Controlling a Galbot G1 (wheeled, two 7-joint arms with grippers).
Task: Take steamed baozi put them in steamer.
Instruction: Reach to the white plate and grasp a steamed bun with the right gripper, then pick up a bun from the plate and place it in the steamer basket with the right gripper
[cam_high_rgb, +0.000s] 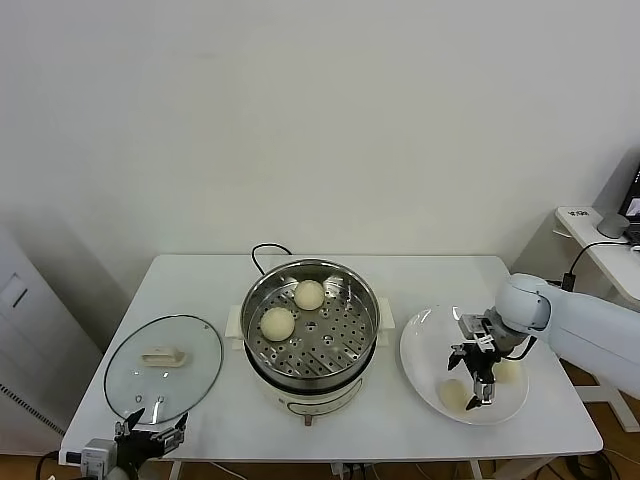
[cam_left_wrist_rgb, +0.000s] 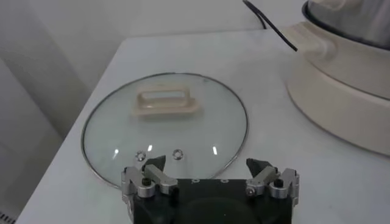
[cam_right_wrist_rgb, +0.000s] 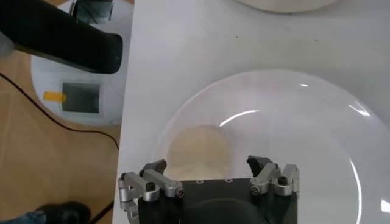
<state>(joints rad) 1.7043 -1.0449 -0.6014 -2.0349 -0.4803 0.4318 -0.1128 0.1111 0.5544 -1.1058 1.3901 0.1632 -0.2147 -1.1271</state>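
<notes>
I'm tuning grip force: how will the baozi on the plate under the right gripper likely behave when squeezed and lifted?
The baozi looks smooth and domed, so it probably dents under a hard squeeze. Its round shape may let it roll or slide on the glossy plate if nudged. The right gripper has its fingers open above it.

The steamer (cam_high_rgb: 310, 325) is polished stainless steel, mirror-shiny on the rim, with a perforated metal tray inside and a glossy cream plastic base. The baozi (cam_high_rgb: 278, 323) look smooth and matt, like soft dough. Right below the right gripper (cam_right_wrist_rgb: 209, 173) there's a glossy white plate (cam_right_wrist_rgb: 317, 122), glazed-looking with bright highlights. In front of the left gripper (cam_left_wrist_rgb: 210, 172), the lid (cam_left_wrist_rgb: 164, 131) is clear glass with a thin metal rim and a matt cream plastic handle. Both grippers have metal fingers with black tips on black plastic bodies. The table (cam_high_rgb: 200, 290) is smooth matt white.
</notes>
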